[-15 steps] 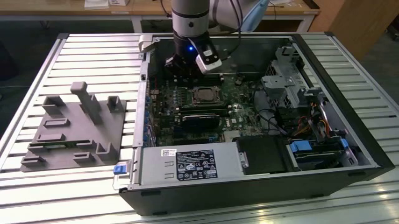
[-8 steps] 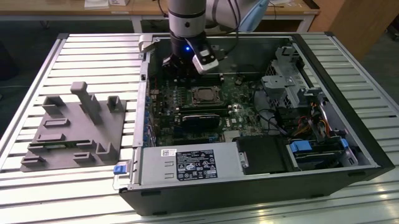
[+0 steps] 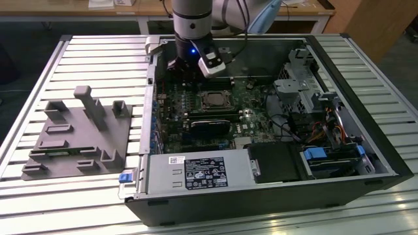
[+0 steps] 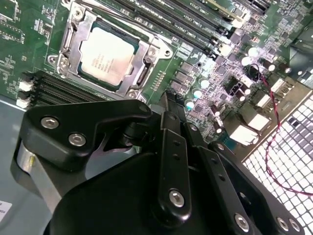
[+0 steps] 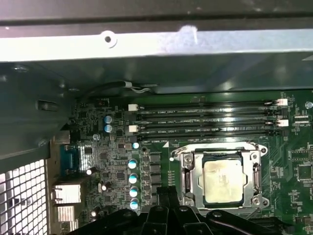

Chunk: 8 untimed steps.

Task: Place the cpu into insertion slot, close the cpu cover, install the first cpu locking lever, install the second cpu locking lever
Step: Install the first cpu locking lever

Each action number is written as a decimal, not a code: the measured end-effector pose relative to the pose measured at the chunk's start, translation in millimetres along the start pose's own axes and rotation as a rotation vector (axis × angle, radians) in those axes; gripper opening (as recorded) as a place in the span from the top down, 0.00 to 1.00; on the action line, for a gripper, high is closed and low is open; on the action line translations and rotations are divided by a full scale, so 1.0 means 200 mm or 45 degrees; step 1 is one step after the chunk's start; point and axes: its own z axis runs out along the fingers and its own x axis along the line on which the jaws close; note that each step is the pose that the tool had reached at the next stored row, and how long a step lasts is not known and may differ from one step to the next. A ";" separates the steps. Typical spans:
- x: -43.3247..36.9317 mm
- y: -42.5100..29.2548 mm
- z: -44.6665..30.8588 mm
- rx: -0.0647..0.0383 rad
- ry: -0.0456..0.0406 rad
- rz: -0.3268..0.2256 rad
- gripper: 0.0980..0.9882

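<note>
Silver-beige cpu (image 5: 222, 182) seated in insertion slot (image 5: 223, 158), cpu cover (image 5: 191, 177) down over it.

A slatted metal table (image 3: 91, 54) carried an open computer case (image 3: 261, 208) on the exterior view's right and a grey stand (image 3: 65, 147), perhaps plastic, at its left.

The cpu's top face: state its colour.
Pale silver-beige metal with faint dark print. The cpu shows best in the second wrist view.
</note>
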 end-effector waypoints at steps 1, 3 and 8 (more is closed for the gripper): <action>0.001 0.000 0.000 -0.007 0.000 0.000 0.99; 0.002 0.000 -0.002 -0.013 0.001 0.000 0.99; 0.002 0.001 -0.032 -0.013 0.000 0.000 0.99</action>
